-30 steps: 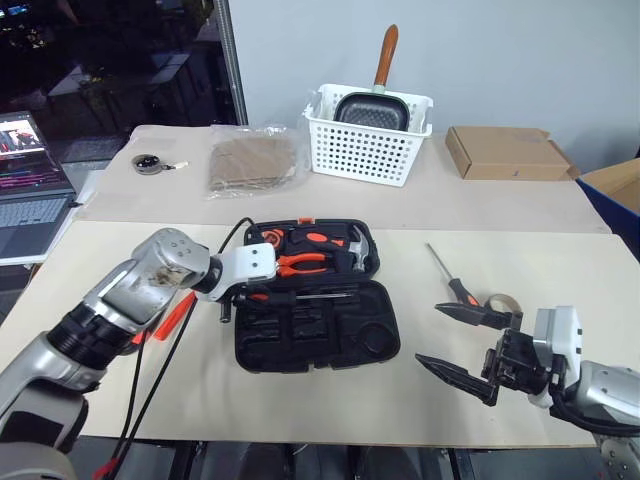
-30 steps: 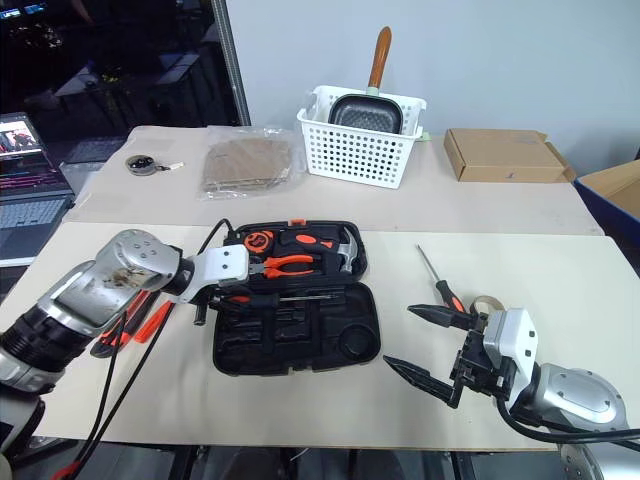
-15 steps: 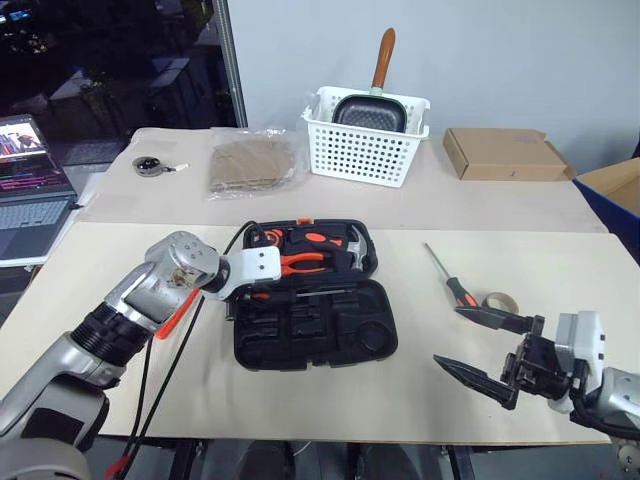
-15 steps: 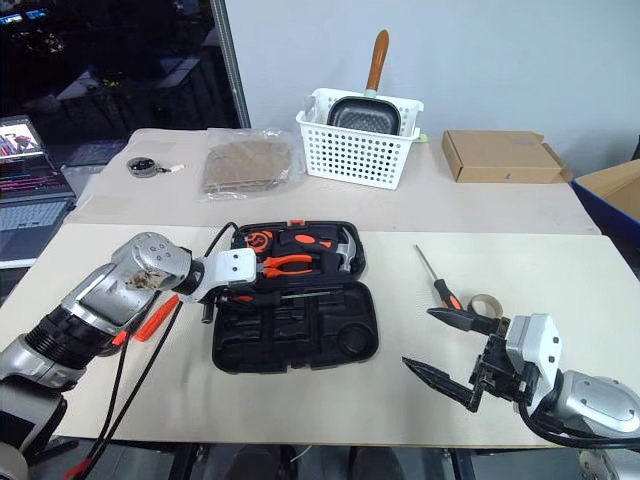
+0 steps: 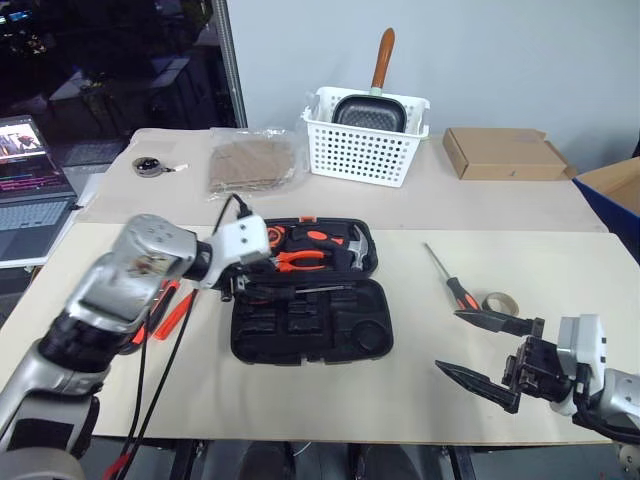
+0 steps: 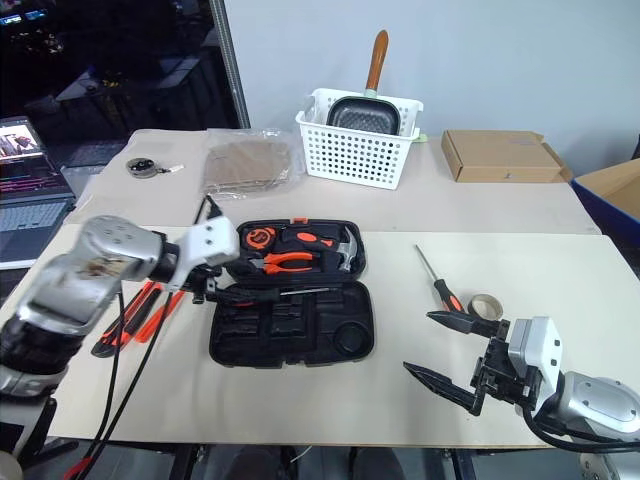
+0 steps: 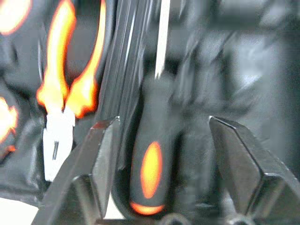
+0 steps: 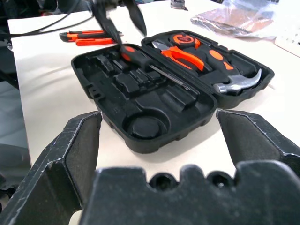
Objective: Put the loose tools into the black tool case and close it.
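Judging progress: roughly one tool in, most left. The rounded black plastic clamshell tool case [image 6: 290, 295] lies open mid-table, w/ one black-and-orange-handled screwdriver [image 8: 140, 60] already lying along the hinge side of its near half. The far half holds orange-handled pliers [image 6: 283, 262], a steel-headed hammer [image 6: 345, 250] and a round orange-black tape measure [image 6: 258, 238]; the other recesses of the near half look empty.

Left to do: the 2nd orange-black screwdriver w/ thin steel shaft [image 6: 438, 283] and small tan tape roll [image 6: 487, 305] sit on the table right of the case; an orange-black utility knife [image 6: 128, 315] and slim red stick tool [image 6: 168, 307] lie left of it. Then close the lid.

Left gripper [image 7: 161, 154] hangs over the case's left edge, fingers parted either side of the screwdriver handle w/ gaps showing, so holding nothing. Right gripper [image 6: 450, 352] is near-right above the table, fingers spread wide, empty, just near of the tape roll.
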Robot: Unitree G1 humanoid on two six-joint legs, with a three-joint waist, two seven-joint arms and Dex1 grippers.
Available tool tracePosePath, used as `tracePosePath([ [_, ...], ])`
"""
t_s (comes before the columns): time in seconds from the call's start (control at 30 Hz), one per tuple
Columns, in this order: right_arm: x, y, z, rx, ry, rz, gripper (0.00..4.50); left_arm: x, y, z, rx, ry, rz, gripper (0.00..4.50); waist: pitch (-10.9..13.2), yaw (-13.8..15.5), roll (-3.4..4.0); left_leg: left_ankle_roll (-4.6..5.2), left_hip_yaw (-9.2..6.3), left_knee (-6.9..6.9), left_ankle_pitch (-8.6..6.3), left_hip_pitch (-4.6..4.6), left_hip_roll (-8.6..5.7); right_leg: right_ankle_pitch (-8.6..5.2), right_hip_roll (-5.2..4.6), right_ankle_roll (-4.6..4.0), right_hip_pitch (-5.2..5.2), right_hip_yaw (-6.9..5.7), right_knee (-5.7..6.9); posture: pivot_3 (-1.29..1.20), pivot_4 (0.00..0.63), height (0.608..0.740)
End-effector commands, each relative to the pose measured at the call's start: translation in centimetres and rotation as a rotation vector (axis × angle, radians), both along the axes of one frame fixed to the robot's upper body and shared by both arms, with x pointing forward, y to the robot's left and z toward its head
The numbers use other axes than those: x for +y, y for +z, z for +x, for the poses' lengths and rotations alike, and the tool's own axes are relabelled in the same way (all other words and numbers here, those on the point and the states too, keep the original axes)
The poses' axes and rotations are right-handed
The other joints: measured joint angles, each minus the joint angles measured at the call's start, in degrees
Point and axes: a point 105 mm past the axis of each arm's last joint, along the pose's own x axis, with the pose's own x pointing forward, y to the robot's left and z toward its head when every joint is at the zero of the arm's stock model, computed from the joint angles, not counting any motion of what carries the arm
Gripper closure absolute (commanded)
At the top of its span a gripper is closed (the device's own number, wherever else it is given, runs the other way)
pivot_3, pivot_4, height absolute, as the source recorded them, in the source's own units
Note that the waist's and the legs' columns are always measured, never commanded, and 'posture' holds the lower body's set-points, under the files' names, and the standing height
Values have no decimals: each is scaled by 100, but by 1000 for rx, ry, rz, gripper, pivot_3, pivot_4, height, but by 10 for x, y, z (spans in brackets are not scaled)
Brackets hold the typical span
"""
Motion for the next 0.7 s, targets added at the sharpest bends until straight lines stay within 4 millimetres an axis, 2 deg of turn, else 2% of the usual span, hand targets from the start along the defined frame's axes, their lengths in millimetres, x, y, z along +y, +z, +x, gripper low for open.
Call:
tracePosePath([
  [0.03,0,8,2,-45,8,-6,0,-3,-2,2,-46,129,-155,3311,-2,15,3,0,0,0,0,2,-1,0,-1,0,2,0,-1,0,150,740],
  [0.13,1,10,2,-48,9,-2,0,-9,-18,13,-105,281,-312,4419,-2,49,4,0,-2,1,0,7,-4,2,-11,2,12,-1,1,0,150,740],
  [0.27,1,11,2,-49,5,1,0,-14,-38,23,-151,461,-422,4468,-1,48,-3,-1,-7,9,1,3,-6,10,-13,5,16,1,-4,0,150,740],
  [0.4,4,14,2,-51,3,3,0,-7,-78,26,-152,567,-344,4468,-4,17,2,-2,-9,3,0,13,-6,11,-14,3,22,31,-3,0,150,740],
  [0.5,6,17,3,-53,3,3,0,-13,-96,23,-111,546,-318,4468,-6,24,4,-2,-5,-8,0,28,-5,12,-11,2,29,49,-1,0,150,740],
  [0.63,8,21,7,-56,-5,2,0,-20,-122,15,-79,458,-197,4468,-10,30,12,-3,-4,-7,0,44,-5,10,-18,5,81,43,-11,0,150,740],
  [0.7,10,23,9,-54,-10,4,0,-19,-133,15,-103,423,-117,4468,-21,30,17,-2,1,-8,-2,92,-5,-4,-22,30,101,43,-16,0,150,740],
])
